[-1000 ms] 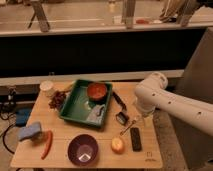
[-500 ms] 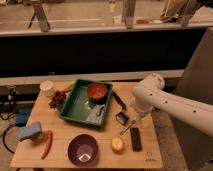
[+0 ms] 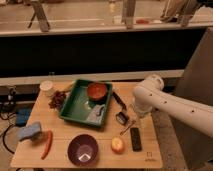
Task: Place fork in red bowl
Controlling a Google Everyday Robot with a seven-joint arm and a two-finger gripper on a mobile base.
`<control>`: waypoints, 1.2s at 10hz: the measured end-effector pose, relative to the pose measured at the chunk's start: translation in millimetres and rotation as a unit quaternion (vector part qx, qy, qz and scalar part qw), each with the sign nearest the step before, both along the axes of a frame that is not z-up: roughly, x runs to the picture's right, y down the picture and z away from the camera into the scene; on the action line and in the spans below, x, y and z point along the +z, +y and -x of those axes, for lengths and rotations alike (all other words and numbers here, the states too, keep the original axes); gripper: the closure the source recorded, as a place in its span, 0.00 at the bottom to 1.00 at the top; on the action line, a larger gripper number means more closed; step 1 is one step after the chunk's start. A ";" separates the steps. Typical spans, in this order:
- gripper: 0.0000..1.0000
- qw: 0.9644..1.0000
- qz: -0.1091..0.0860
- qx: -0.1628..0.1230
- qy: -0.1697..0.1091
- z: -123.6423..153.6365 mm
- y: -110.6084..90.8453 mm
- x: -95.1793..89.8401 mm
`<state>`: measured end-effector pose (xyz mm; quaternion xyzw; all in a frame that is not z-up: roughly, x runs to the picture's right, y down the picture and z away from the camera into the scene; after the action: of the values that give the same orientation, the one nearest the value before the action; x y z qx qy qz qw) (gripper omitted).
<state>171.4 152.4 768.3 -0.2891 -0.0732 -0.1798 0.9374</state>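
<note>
**Kid:** Where is the fork?

**Friend:** The fork (image 3: 126, 129) lies flat on the table. It is right of the green tray (image 3: 68, 101), near the tray's front corner. It looks like a thin tan stick.

**Kid:** And the red bowl?

**Friend:** The red bowl (image 3: 97, 92) sits inside the tray, at the back end.

**Kid:** Where is the gripper?

**Friend:** The gripper (image 3: 135, 119) hangs at the end of the white arm (image 3: 170, 102). It is right of the tray, just over the far tip of the fork. I cannot tell if it is spread, pressed together or pinching something.

**Kid:** What is the table like?

**Friend:** The table (image 3: 62, 137) is light wood. Behind the tray there is a pale ledge (image 3: 100, 77), then a dark wall (image 3: 100, 52). Rail posts (image 3: 40, 15) stand higher up.

**Kid:** What else is there?

**Friend:** A purple bowl (image 3: 75, 145) is in front of the tray. A round yellow fruit (image 3: 117, 145) is a bit to the right of that bowl. A black remote (image 3: 135, 138) lies right of the fork, farther from the tray. A red pepper (image 3: 47, 144) and a blue sponge (image 3: 30, 132) are off the tray's front left corner. Grapes (image 3: 57, 100) are just beside the tray's left wall. A white cup (image 3: 46, 87) is by its back left corner.

**Kid:** Is anything in the way?

**Friend:** A black-handled tool (image 3: 120, 107) lies between the fork and the tray.
</note>
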 end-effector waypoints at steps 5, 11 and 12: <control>0.22 1.000 -0.012 -0.008 -0.018 1.7 6.6 6.8; 0.61 0.999 -0.003 -0.025 -0.025 3.3 22.7 30.0; 0.57 0.999 0.001 -0.028 -0.027 3.9 25.7 34.0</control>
<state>167.4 178.1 802.3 -0.2873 -0.0905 -0.2136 0.9293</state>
